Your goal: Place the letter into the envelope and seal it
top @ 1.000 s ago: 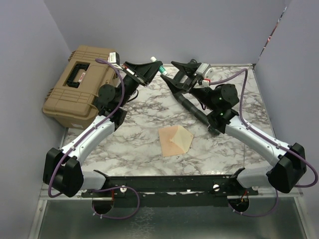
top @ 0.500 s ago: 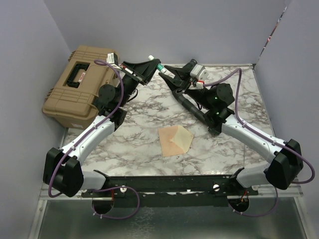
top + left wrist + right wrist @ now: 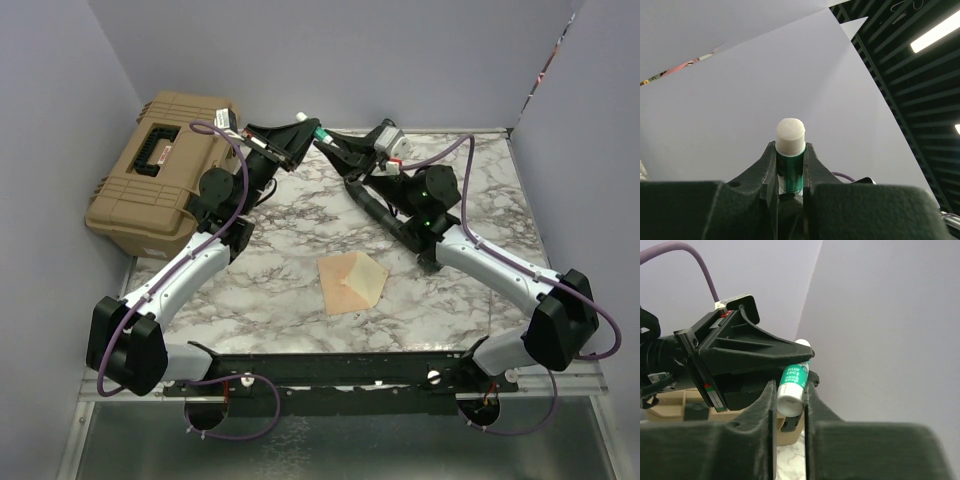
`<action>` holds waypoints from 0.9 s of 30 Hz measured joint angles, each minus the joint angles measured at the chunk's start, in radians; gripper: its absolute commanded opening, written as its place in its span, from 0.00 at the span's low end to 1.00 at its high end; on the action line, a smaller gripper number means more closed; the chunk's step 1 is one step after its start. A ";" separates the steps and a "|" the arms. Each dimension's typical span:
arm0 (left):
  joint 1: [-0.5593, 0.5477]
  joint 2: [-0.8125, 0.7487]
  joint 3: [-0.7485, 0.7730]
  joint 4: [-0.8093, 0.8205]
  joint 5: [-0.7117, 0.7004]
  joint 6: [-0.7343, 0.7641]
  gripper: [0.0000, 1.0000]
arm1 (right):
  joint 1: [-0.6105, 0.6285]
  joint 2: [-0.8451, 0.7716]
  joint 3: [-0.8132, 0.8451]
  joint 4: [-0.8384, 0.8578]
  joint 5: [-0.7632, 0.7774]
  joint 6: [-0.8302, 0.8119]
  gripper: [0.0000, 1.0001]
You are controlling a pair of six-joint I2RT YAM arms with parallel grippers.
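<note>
**Right wrist view: one glue stick pinched by two claws, envelope flap unsealed**

Between the fingers of the right claw [image 3: 791,386], the lower white end of a green-labelled cylindrical glue stick [image 3: 795,376] is seen. Both fingers are pressed against it, so it is judged to be pinched there. Just beyond, the same stick is clamped by the black left claw [image 3: 790,146], whose fingers are pressed onto the green barrel, with a white end standing proud of their tips.

A slip is judged the main danger. Only the stick's end is caught by the right claw. If it were pulled off-axis, or released too early by the left claw, it could twist out and be dropped onto the white-and-grey marbled table [image 3: 300,215].

Well apart from both claws, toward the arm bases, the small kraft-brown paper envelope [image 3: 345,285] is laid flat with its pale yellow flap open. It is held by nothing, so it could be dragged when glue is pressed on.

Which white end is the cap cannot be told. The kraft-brown paper letter cannot be made out apart from the envelope, so whether it is inside is not shown. Beyond the left claw, a tan hard-plastic case [image 3: 160,170] is partly covered by the arm.
</note>
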 measured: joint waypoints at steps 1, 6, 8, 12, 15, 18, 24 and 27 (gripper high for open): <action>0.000 0.000 0.000 0.000 -0.003 0.000 0.37 | 0.000 0.002 0.000 0.005 0.006 0.000 0.01; 0.000 -0.023 -0.019 -0.025 -0.012 0.029 0.85 | -0.003 -0.003 0.000 0.006 0.047 0.026 0.01; -0.002 -0.053 -0.033 -0.064 -0.021 0.071 0.90 | -0.009 -0.014 0.000 -0.014 0.061 0.045 0.00; 0.026 -0.106 -0.031 -0.158 -0.018 0.136 0.94 | -0.037 -0.059 0.000 -0.083 0.049 0.105 0.01; 0.089 -0.105 0.005 -0.212 0.055 0.146 0.95 | -0.075 -0.106 0.003 -0.158 0.003 0.154 0.01; 0.143 -0.074 0.082 -0.274 0.148 0.150 0.96 | -0.130 -0.119 0.064 -0.245 -0.085 0.223 0.01; 0.170 -0.030 0.181 -0.349 0.335 0.161 0.99 | -0.268 -0.089 0.178 -0.314 -0.322 0.417 0.01; 0.171 -0.003 0.201 -0.359 0.418 0.160 0.99 | -0.296 -0.053 0.219 -0.345 -0.430 0.483 0.01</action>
